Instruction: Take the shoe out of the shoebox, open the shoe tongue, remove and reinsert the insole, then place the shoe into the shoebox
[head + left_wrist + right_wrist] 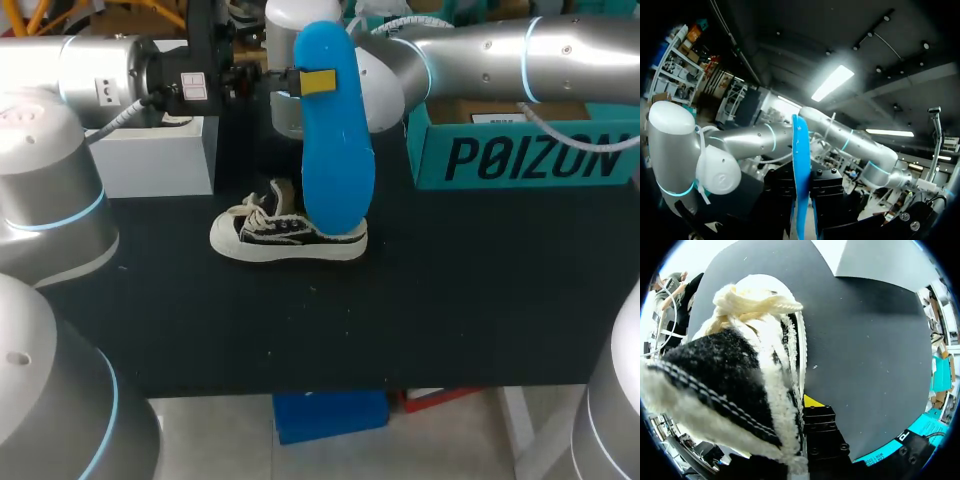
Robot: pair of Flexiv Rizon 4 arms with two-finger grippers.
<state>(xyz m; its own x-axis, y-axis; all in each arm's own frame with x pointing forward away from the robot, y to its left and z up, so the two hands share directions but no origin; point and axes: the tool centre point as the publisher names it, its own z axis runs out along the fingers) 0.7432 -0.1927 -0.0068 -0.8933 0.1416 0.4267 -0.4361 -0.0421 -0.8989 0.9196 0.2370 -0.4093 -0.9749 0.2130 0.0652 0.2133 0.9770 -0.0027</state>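
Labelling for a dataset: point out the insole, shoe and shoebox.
insole (340,150): head view, middle of blue face.
shoe (288,237): head view, black side panel.
shoebox (530,158): head view, teal front wall.

White box (160,160) on black table (450,300)

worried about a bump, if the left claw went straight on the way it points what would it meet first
Likely my right arm, crossing just beyond the blue insole that the left claw holds; depth is unclear.

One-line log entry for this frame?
left end effector: shut on blue foam insole, upright | right end effector: at black-and-white canvas sneaker, grip unclear | sneaker: on black table, outside teal cardboard shoebox
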